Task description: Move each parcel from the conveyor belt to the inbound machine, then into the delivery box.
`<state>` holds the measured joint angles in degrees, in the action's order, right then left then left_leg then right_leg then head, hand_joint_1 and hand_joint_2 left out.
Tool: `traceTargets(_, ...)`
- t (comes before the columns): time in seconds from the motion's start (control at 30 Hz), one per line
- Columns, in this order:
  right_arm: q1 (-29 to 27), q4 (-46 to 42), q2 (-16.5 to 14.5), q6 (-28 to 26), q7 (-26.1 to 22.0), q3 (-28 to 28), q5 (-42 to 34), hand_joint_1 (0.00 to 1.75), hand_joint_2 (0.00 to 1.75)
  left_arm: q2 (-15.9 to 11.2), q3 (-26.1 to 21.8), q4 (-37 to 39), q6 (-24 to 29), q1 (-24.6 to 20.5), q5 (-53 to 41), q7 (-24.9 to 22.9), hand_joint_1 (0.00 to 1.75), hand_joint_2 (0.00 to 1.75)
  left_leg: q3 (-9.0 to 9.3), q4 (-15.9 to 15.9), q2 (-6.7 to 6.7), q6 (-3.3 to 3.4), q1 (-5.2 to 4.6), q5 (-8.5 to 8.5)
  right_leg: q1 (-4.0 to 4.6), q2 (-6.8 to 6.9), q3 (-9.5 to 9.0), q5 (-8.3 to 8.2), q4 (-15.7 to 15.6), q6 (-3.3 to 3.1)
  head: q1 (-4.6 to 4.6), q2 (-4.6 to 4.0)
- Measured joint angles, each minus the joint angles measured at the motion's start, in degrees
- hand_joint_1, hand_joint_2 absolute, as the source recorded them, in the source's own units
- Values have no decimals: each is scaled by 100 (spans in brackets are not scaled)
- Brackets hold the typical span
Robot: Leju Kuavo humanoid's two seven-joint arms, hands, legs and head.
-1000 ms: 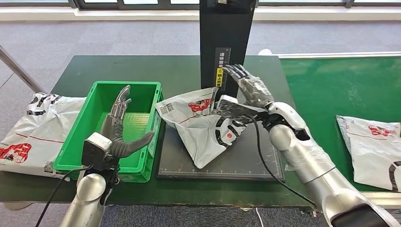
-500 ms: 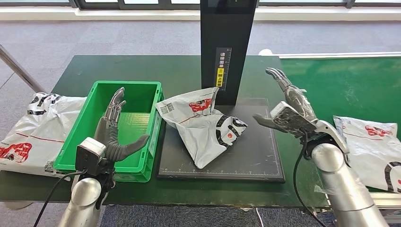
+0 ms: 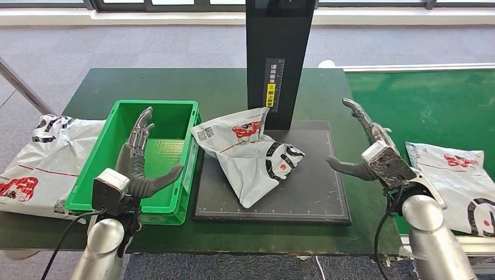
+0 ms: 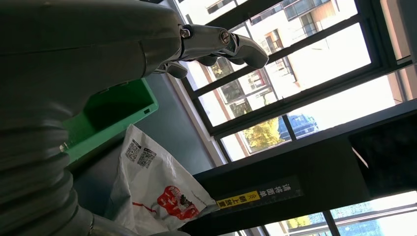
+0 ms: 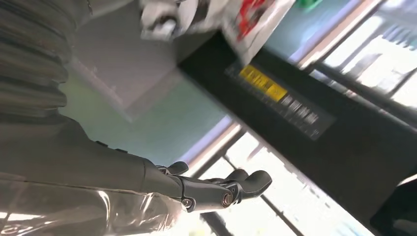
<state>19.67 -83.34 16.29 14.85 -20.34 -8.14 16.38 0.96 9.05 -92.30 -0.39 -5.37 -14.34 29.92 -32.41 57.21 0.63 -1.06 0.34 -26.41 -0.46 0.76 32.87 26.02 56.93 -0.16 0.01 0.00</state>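
A crumpled white parcel (image 3: 251, 153) with red and black print lies on the dark scale plate (image 3: 315, 192) of the inbound machine, at the foot of its black column (image 3: 277, 58). This parcel (image 4: 152, 191) and the column (image 4: 275, 191) also appear in the left wrist view. My right hand (image 3: 368, 153) hovers open at the plate's right edge, apart from the parcel. Over the green delivery box (image 3: 143, 160), my left hand (image 3: 140, 160) is open and holds nothing. Another parcel (image 3: 452, 184) lies on the green conveyor belt (image 3: 426, 105) to the right.
A further white parcel (image 3: 41, 157) lies on the dark green table (image 3: 222, 87) left of the box. The machine's column stands tall behind the plate. Grey carpet and windows lie beyond the table's far edge.
My right hand has let go of the parcel on the plate and drawn back to the right, toward the belt. The parcel stays put. My left hand has barely moved.
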Motion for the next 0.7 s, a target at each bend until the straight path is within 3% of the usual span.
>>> traceTargets(0.1,-366,-98,-104,465,-99,179,-1142,0,175,-1,-9,0,-1,-1,-1,-1,0,175,-1,0,-4,0,1,-1,1,5,-1,2,0,1,0,0)
traceTargets(0.23,-990,-368,-411,552,-178,361,-1989,0,175,12,-33,0,-14,-5,-65,-38,0,175,-3,-2,-6,-1,1,-3,2,6,2,5,0,3,-1,0)
traceTargets(0.4,-1472,-685,-675,526,-184,472,-2146,0,175,51,-33,0,-54,-57,-107,-75,0,175,-4,-3,0,-1,1,-3,1,4,4,6,0,4,-1,0)
traceTargets(0.7,-1665,-876,-810,517,-147,557,-2156,0,175,78,-33,0,-55,-85,-110,-87,0,175,-3,0,0,0,1,-2,-2,0,3,4,0,5,-1,0)
